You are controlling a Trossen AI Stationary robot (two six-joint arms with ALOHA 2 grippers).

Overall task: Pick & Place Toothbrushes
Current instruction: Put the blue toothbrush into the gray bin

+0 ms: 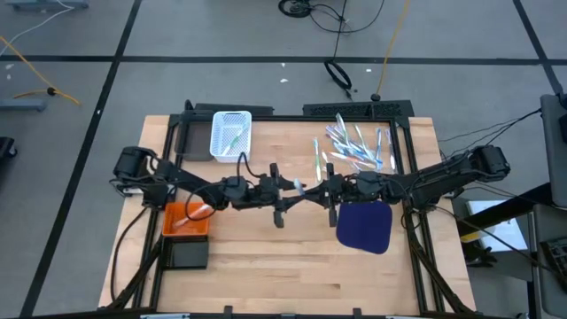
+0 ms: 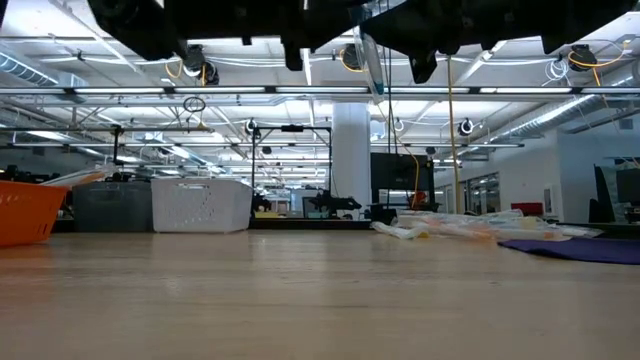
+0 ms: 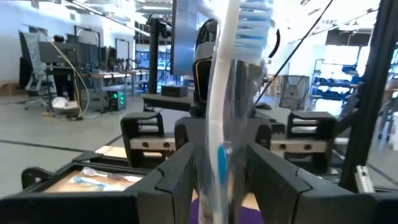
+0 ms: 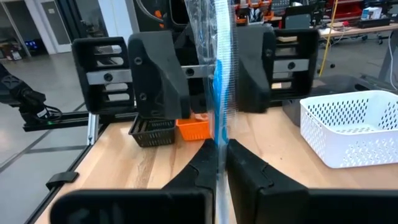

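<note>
Upright translucent white-and-blue toothbrush (image 3: 222, 118)

Two dark, jointed arms, black cables along them, each hand (image 1: 285, 197) with blocky, slotted black fingers (image 3: 171, 180).

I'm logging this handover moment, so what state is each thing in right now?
held toothbrush: wrapped, upright in mid-air between both grippers
right gripper: shut on held toothbrush
left gripper: fingers either side of held toothbrush, grip unclear
white basket: upright, a toothbrush inside
orange basket: upright, something inside
toothbrush pile: loose on table
dark blue mat: flat
</note>
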